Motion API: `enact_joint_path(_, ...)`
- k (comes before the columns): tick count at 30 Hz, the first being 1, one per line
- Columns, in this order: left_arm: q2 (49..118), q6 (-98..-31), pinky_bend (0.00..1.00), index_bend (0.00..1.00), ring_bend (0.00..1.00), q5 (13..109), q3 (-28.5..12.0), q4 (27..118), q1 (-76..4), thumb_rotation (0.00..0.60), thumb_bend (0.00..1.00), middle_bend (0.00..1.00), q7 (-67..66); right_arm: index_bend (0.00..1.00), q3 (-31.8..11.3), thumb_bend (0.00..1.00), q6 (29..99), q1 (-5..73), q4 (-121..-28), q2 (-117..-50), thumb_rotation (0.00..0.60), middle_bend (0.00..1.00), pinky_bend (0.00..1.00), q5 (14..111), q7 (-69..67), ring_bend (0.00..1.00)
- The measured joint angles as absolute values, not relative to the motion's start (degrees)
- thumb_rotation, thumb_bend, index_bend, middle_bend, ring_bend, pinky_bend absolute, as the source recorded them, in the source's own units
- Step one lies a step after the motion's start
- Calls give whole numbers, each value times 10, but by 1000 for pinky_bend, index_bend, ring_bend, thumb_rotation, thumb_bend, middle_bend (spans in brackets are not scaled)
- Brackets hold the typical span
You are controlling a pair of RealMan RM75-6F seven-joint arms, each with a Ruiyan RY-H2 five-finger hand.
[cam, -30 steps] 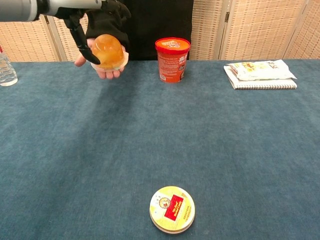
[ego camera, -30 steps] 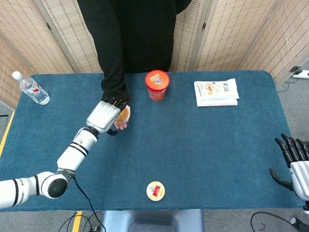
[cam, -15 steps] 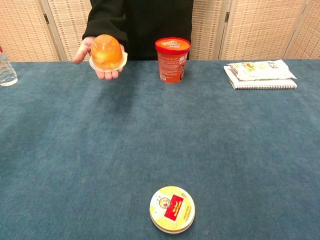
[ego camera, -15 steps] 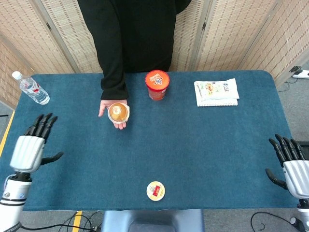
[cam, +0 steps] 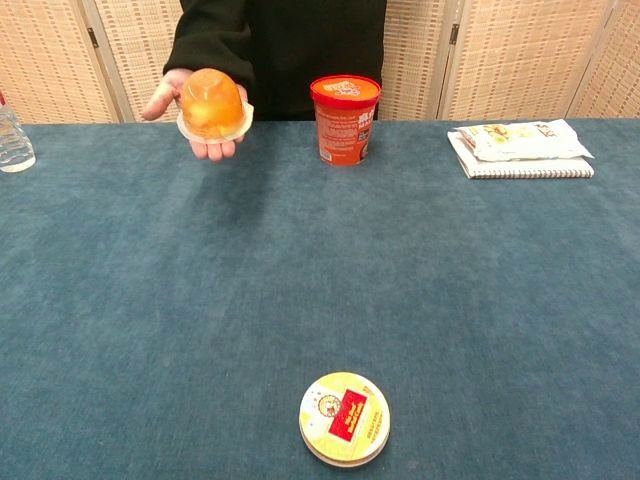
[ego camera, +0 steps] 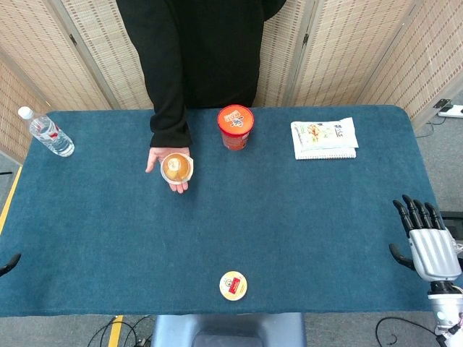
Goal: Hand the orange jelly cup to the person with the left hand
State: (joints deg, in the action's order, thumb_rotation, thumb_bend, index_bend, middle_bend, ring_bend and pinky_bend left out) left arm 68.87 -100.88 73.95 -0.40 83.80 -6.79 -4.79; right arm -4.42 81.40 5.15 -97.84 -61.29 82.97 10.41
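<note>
Orange jelly cup (ego camera: 176, 167) sits dome-up on person's open palm (cam: 196, 120), above left-centre part of blue table (ego camera: 304, 217), clear of cloth. Red tub (ego camera: 235, 126) upright just to its right. Snack packet on notebook (ego camera: 323, 137) far right; water bottle (ego camera: 46, 133) far left; round yellow tin (cam: 344, 418) at near edge. Right hand (ego camera: 425, 242) at table's right edge, fingers apart, holding nothing. Left hand (ego camera: 9, 264): only a dark tip at frame edge, state cannot be told.
</note>
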Motion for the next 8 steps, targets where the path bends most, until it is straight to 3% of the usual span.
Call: enact_joint_path(8, 680, -963, 121, 0, 0, 777, 5, 851, -65, 600, 111, 0, -13, 0, -43, 233, 814, 52, -974, -612, 600, 0, 0, 828, 98, 0)
